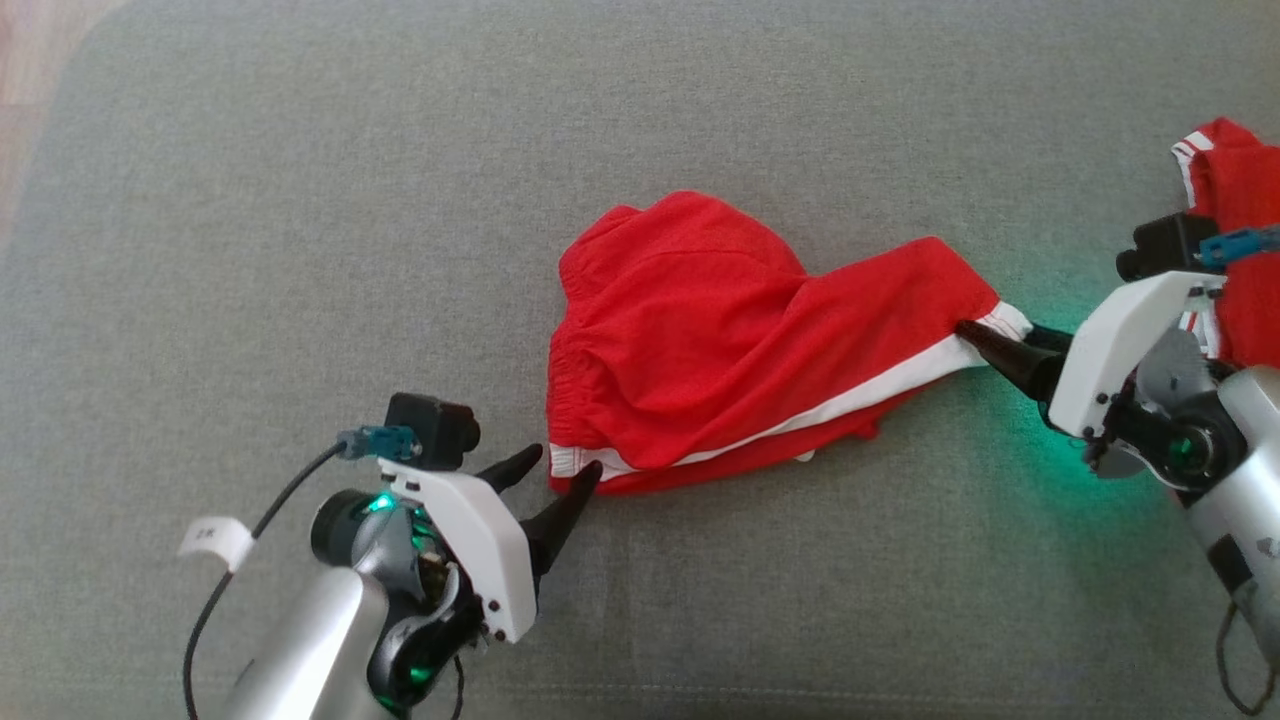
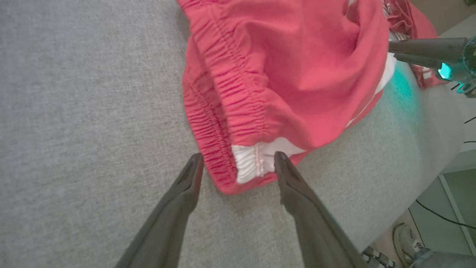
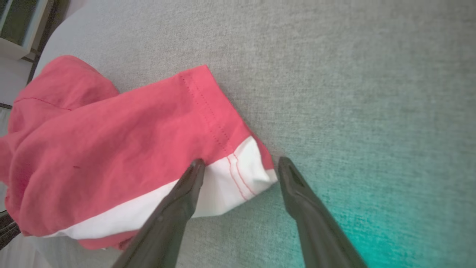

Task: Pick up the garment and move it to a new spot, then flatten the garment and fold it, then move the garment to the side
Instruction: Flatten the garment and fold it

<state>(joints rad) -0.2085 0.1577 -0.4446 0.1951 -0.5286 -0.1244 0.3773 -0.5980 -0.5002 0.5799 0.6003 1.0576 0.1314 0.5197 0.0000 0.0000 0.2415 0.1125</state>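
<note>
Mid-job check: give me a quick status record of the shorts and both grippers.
garment: red shorts, bunched, not yet flat, on grey cushion
left gripper: open, fingers either side of the white waistband corner
right gripper: open, at the white leg-hem corner
grip: neither closed on cloth
other: second red garment beyond the right arm

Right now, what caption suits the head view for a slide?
Open left gripper at the waistband corner of the red shorts, open right gripper at a leg hem, on grey upholstery.
</note>
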